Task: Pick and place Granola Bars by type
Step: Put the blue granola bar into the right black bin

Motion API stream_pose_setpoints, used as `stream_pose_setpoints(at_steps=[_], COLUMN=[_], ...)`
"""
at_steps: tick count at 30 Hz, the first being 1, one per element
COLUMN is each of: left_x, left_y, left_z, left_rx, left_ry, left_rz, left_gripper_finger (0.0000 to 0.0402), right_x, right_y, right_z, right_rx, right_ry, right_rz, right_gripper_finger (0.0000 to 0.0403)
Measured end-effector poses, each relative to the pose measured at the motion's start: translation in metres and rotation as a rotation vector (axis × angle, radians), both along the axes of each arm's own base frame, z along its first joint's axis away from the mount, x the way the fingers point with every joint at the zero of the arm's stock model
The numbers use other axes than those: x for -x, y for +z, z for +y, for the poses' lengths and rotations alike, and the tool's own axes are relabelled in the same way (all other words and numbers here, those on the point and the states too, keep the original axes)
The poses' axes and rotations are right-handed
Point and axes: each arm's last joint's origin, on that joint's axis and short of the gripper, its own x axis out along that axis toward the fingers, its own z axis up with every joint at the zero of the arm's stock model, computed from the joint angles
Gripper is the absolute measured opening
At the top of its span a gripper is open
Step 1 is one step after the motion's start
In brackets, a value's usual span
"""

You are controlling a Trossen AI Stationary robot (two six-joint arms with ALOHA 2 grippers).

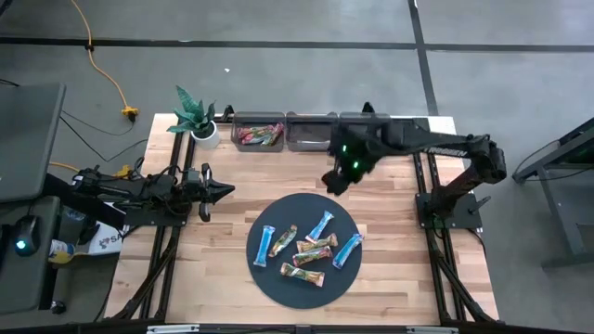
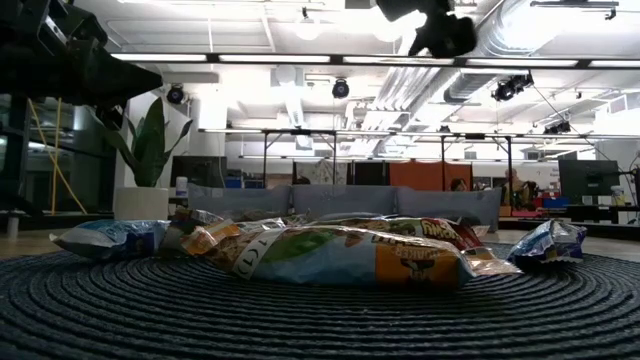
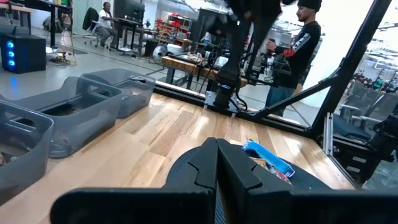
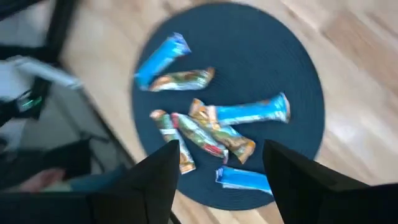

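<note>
Several granola bars lie on the dark round disc [image 1: 269, 278]: light blue ones [image 1: 264, 245] [image 1: 320, 225] [image 1: 348, 250] and green-brown multicolour ones [image 1: 312, 251]. They also show in the right wrist view [image 4: 205, 134] and the low view [image 2: 330, 255]. Red/pink bars [image 1: 260, 136] lie in the leftmost clear bin [image 1: 236, 122]. My right gripper [image 1: 336, 178] [image 4: 219, 152] hangs open and empty in the air above the disc's far edge. My left gripper [image 1: 221, 191] [image 3: 216, 155] is shut and empty, left of the disc.
Three clear bins stand in a row at the table's far edge, the middle one [image 1: 311, 133] and the right one [image 1: 371, 119] partly under my right arm. A potted plant [image 1: 197, 116] stands at the far left. A person [image 3: 305, 43] stands beyond the table.
</note>
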Motion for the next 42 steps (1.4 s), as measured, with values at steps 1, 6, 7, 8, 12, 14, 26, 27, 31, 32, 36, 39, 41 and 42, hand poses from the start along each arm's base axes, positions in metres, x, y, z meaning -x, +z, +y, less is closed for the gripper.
stream_pose_setpoints(at_steps=[1,6,7,8,12,14,26,27,31,32,36,39,41,42], left_x=[0.000,0.000,0.000,0.000,0.000,0.000,0.000,0.000,0.000,0.000,0.000,0.000,0.000,0.000], left_y=[0.000,0.000,0.000,0.000,0.000,0.000,0.000,0.000,0.000,0.000,0.000,0.000,0.000,0.000], left_z=[0.000,0.000,0.000,0.000,0.000,0.000,0.000,0.000,0.000,0.000,0.000,0.000,0.000,0.000], left_rx=[0.000,0.000,0.000,0.000,0.000,0.000,0.000,0.000,0.000,0.000,0.000,0.000,0.000,0.000], left_ry=[0.000,0.000,0.000,0.000,0.000,0.000,0.000,0.000,0.000,0.000,0.000,0.000,0.000,0.000], left_rz=[-0.001,-0.001,-0.001,0.000,0.000,-0.001,-0.001,0.000,0.000,0.000,0.000,0.000,-0.001,0.000], left_gripper_finger=[0.0001,0.0001,0.0001,0.0001,0.0001,0.0001,0.0001,0.0001,0.0001,0.0001,0.0001,0.0001,0.0001,0.0001], right_x=[0.000,0.005,0.007,0.009,0.018,0.021,0.034,0.035,0.037,0.037,0.036,0.036,0.036,0.036], right_y=[-0.006,-0.041,-0.048,-0.055,-0.079,-0.090,-0.148,-0.150,-0.152,-0.152,-0.152,-0.152,-0.152,-0.152], right_z=[0.009,0.053,0.059,0.065,0.086,0.094,0.128,0.129,0.131,0.131,0.128,0.127,0.128,0.128], right_rx=[0.007,0.032,0.037,0.046,0.087,0.091,-0.076,-0.072,-0.004,0.025,0.166,0.273,0.346,0.381], right_ry=[-0.027,-0.167,-0.202,-0.242,-0.431,-0.519,-0.558,-0.522,-0.287,-0.210,0.086,0.356,0.556,0.643], right_rz=[0.034,0.193,0.223,0.248,0.296,0.282,0.228,0.238,0.238,0.230,0.172,0.117,0.070,0.045], right_gripper_finger=[0.0213,0.0213,0.0213,0.0213,0.0213,0.0213,0.0213,0.0213,0.0213,0.0213,0.0213,0.0213,0.0213,0.0213])
